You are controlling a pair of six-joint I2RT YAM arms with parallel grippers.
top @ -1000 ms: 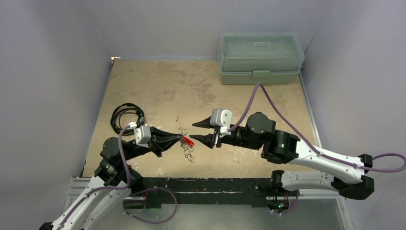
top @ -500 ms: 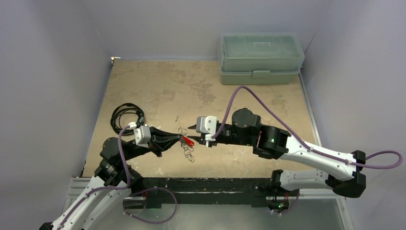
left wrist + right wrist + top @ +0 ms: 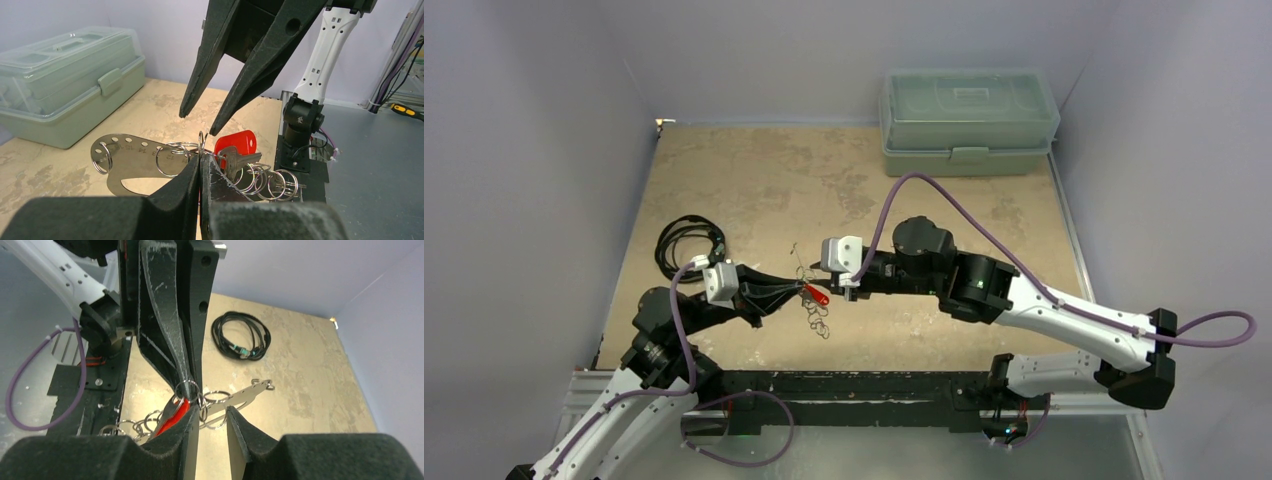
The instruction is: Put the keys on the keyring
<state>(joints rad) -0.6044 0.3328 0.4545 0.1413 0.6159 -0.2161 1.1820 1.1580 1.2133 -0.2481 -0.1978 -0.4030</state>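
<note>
Keyring (image 3: 125,162), plate stamped 15, 14, pinched in left tool (image 3: 200,164); right tool (image 3: 198,123) part-open near red tag (image 3: 238,145)

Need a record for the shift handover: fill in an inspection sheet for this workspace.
Surface: mottled tan tabletop, worn patches.
Job's things: small silver key beside a red plastic tag sits against the keyring of thin silver wire rings and flat holed metal plate; whether it is threaded on, cannot tell.
Clutter: closed pale green plastic box, far right.
Grippers: left gripper shut on the keyring; right gripper open, fingers close to the key, not gripping.
Cables: coiled black cable lying left; purple cables along both arms.
Surroundings: plain grey walls; yellow-handled tool and frame with cables beyond the tabletop.
</note>
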